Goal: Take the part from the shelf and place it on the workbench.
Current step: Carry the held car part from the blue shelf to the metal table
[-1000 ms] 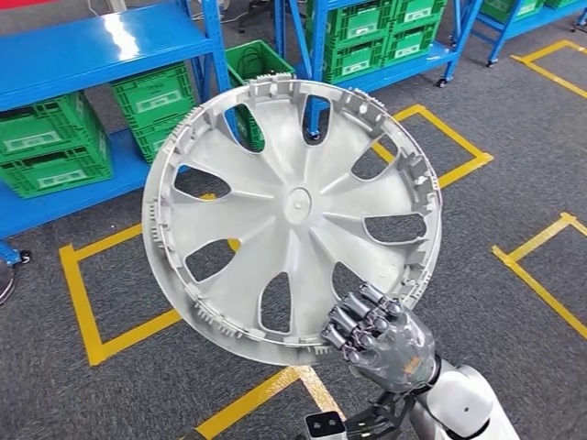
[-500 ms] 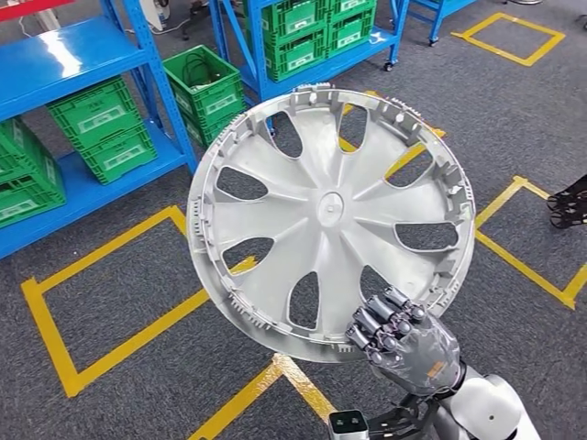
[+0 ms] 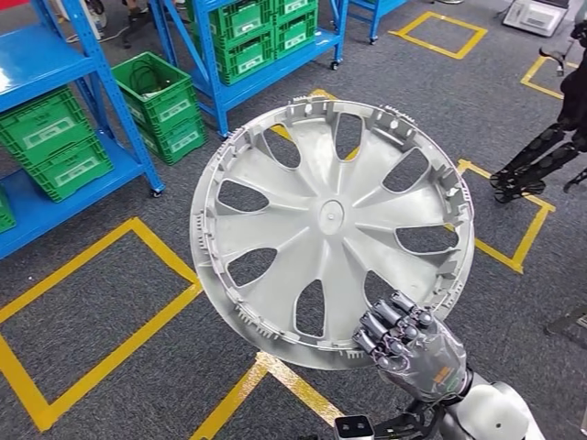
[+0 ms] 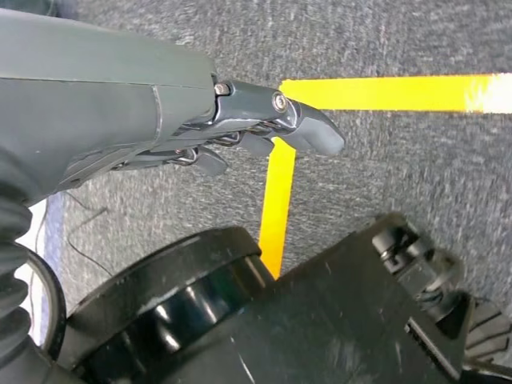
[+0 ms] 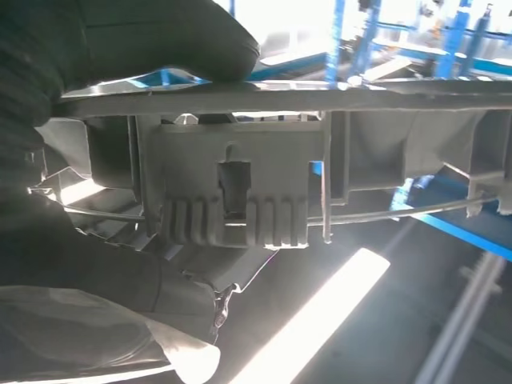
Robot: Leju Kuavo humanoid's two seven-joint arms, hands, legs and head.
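my right arm comes up from the lower right, silver forearm bent toward the middle. my right hand (image 3: 408,344) is raised, its back turned up to me, dark fingers (image 3: 379,325) curled over the near rim of the cover (image 3: 332,220) and gripping it. in the right wrist view my thumb (image 5: 151,36) lies along one face of that rim and the fingers on the other. my left hand (image 4: 181,120) hangs low, palm empty, its fingers (image 4: 308,128) stretched out nearly straight and close together, pointing along the floor.
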